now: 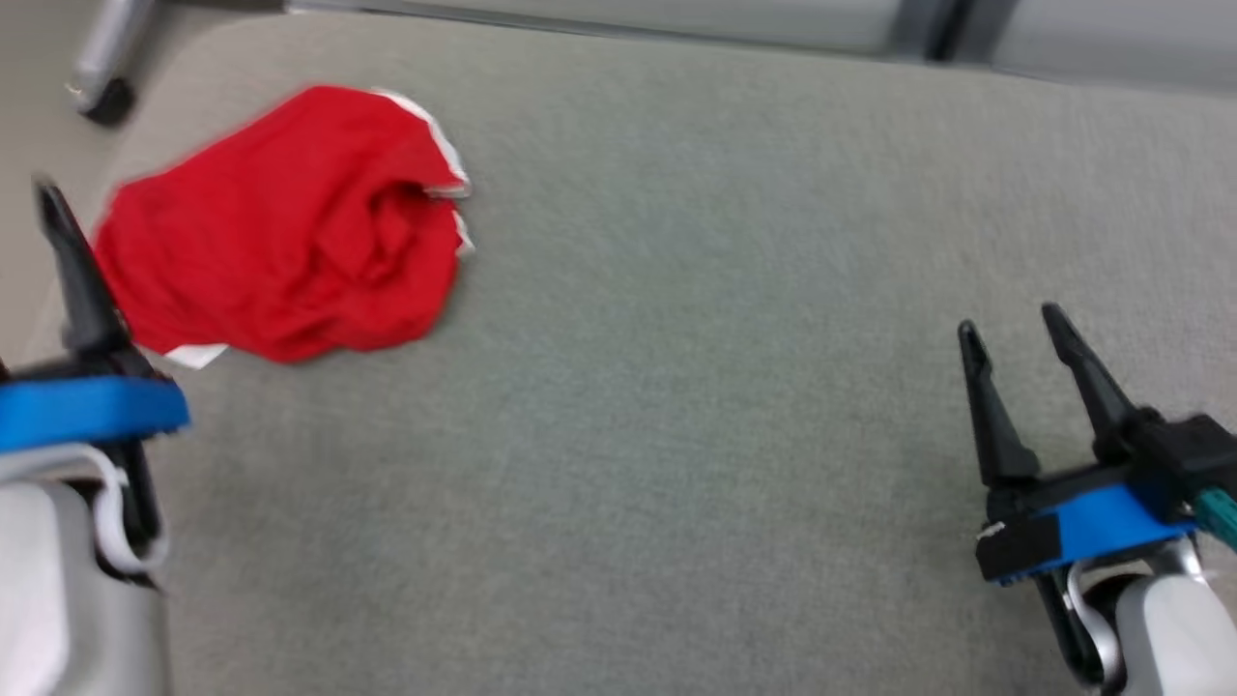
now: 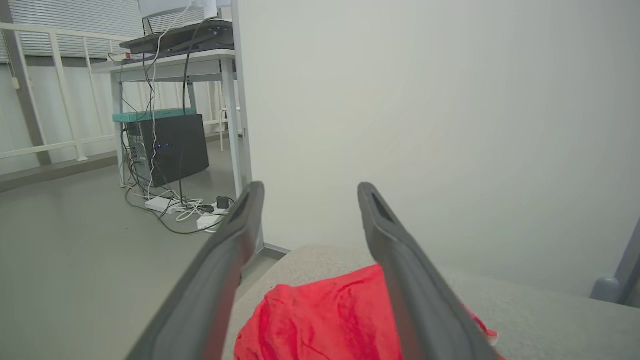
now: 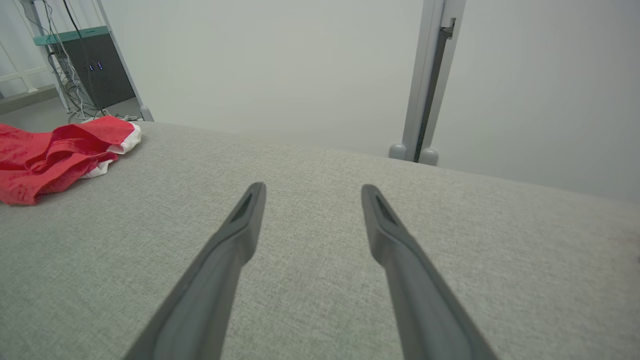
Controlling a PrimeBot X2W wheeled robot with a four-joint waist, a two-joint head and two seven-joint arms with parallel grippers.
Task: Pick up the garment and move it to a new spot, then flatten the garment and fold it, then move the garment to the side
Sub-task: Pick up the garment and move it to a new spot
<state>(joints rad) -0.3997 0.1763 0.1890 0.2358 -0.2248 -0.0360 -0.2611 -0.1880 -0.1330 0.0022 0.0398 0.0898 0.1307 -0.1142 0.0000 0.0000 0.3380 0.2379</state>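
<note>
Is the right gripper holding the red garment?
No. The right gripper is open over the grey surface, and the garment lies apart from it.

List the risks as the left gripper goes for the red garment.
1. The garment lies crumpled close to the grey table's left edge; a nudge from the open left gripper might push it off.
2. It is bunched in folds, so a pinch may catch several layers and hinder flattening.
3. The right gripper, open, is far away, so early help seems unlikely.
</note>
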